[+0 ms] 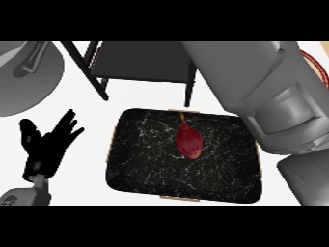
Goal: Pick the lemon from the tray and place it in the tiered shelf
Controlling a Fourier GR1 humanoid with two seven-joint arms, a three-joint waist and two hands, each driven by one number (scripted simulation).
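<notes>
- The left hand (47, 147) is showing at the lower left with its fingers (65, 126) spread straight and pointing up, holding nothing.
- It is hovering over the white tabletop (81, 159), just beside the tray's left edge and apart from it.
- The right forearm (267, 91) is filling the upper right as a large grey shape; its hand is not showing, so its fingers cannot be told.
- The black marbled tray (153, 164) is lying in the middle of the tabletop.
- A dark red, drop-shaped fruit (189, 141) is lying on the tray, a little right of its middle, with its thin stem pointing to the far edge; it looks unlike a lemon.
- The dark shelf (142, 60) is standing behind the tray.
- A grey pot (14, 77) is sitting at the upper left.
- A red-rimmed object (322, 72) is peeking out at the right edge.
</notes>
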